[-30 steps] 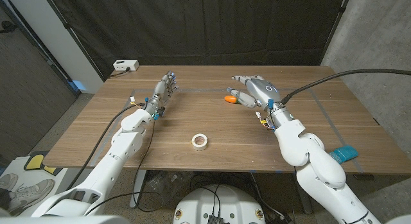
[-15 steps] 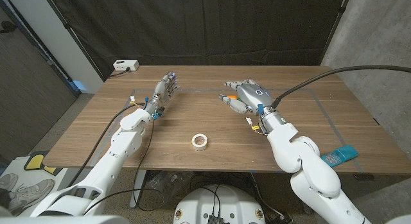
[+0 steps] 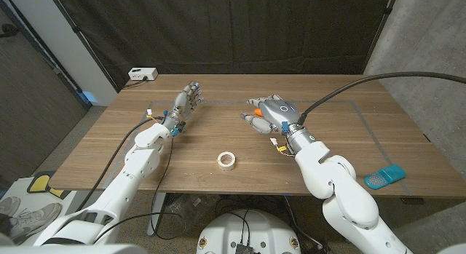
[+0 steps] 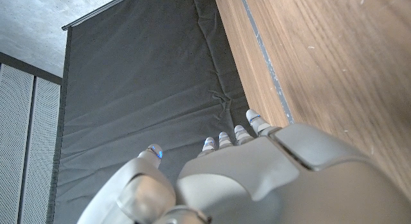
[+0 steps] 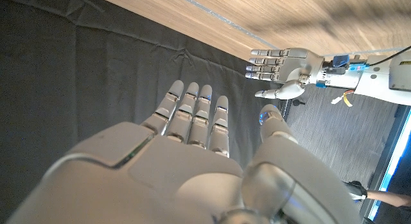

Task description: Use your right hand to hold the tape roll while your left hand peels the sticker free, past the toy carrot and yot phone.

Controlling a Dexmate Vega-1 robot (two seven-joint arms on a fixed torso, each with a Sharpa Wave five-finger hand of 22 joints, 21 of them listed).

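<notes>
Tape roll lay flat on the bench, hole upward; both hands, left and right, had fingers spread, holding nothing.

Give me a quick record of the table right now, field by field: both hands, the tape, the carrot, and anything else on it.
Left hand: open, holds nothing, at the table's far left part
Right hand: open, fingers spread, above the table's middle, holds nothing
Tape roll: lies flat near the front edge, apart from both hands
Toy carrot: orange, mostly hidden behind the right hand
Toy phone: teal, at the table's right front edge
White box: far left corner
</notes>
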